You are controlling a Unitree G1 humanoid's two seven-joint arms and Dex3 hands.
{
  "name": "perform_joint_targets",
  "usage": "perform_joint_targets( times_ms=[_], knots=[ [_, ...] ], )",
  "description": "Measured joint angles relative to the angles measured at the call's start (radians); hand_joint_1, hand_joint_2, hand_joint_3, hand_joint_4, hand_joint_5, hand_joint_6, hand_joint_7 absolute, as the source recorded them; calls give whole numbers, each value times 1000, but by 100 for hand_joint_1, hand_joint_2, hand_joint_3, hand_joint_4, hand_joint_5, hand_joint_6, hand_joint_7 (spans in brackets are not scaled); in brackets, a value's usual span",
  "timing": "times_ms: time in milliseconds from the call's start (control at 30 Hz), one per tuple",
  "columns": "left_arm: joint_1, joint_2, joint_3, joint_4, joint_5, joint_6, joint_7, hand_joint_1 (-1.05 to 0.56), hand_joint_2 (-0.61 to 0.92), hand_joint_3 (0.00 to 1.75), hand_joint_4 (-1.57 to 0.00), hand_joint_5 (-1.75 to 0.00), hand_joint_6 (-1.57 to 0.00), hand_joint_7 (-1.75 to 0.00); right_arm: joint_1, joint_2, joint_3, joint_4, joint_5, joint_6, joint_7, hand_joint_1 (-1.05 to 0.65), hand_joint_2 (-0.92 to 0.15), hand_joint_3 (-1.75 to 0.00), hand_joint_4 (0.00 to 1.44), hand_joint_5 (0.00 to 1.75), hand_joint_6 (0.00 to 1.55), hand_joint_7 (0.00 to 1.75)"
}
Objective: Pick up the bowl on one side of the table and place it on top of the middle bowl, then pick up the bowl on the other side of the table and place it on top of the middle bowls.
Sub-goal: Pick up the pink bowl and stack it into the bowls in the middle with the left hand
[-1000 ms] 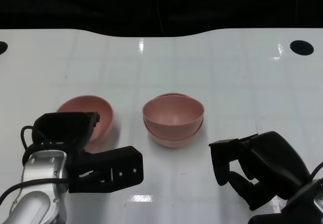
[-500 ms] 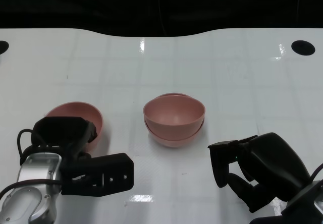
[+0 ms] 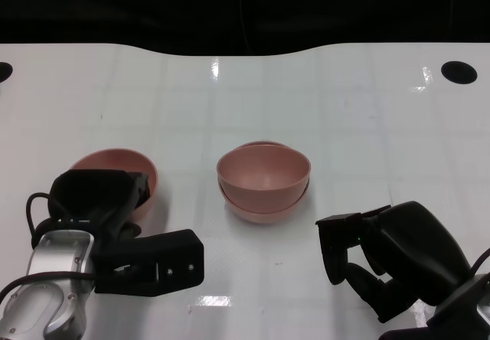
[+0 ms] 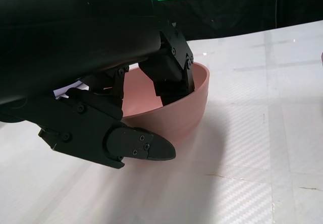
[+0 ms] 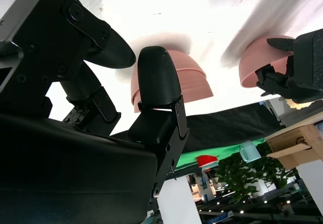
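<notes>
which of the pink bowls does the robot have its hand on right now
The lone pink bowl on the robot's left, held at its rim by the left hand. The two stacked bowls in the middle sit untouched.

Three pink bowls: one side bowl (image 3: pixel 115 165), apparently two in the nested middle stack (image 3: pixel 264 181); two hands.

Pink side bowl (image 3: pixel 122 164) and pink stacked bowls (image 3: pixel 263 181); glossy white counter (image 3: pixel 344 118) with a faint grid; black hands, silver left forearm (image 3: pixel 53 286).
</notes>
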Motion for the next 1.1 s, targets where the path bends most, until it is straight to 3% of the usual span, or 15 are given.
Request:
perform_joint_targets(
  times_ms=[200,233,367,433,633,733,867,1100],
  knots=[
    [0,1,0,0,-8,0,3,-32,92,31,-78,-175,-70,-121,0,0,0,0,0,0,0,-4,-12,-151,102,175,87,157],
    [5,5,0,-14,-9,-1,4,-29,89,26,-81,-175,-76,-107,-1,0,0,0,0,0,0,-5,-12,-151,102,175,87,158],
    [11,45,28,-151,-14,-33,17,-27,88,20,-83,-175,-77,-112,-6,1,0,17,0,1,0,-5,-13,-151,102,175,86,159],
    [5,51,40,-176,-19,-36,20,-26,87,20,-83,-175,-72,-130,-8,1,0,18,-1,2,0,-5,-13,-151,102,175,86,159],
    [4,53,43,-193,-22,-44,19,-26,87,20,-83,-175,-70,-137,-8,1,0,18,-3,9,0,-5,-13,-152,102,175,86,158],
    [4,53,44,-194,-23,-43,17,-27,87,23,-82,-175,-71,-131,-8,2,0,18,-3,10,0,-4,-12,-152,102,175,87,159],
    [-3,54,46,-238,-27,-45,-5,-26,86,27,-84,-175,-67,-156,-8,5,2,18,-3,14,1,-6,-15,-151,101,175,84,162],
    [-29,54,53,-287,-24,-42,-19,-22,83,31,-86,-175,-60,-173,-8,8,8,20,-3,15,-1,-9,-13,-152,101,175,85,160]
  ],
)
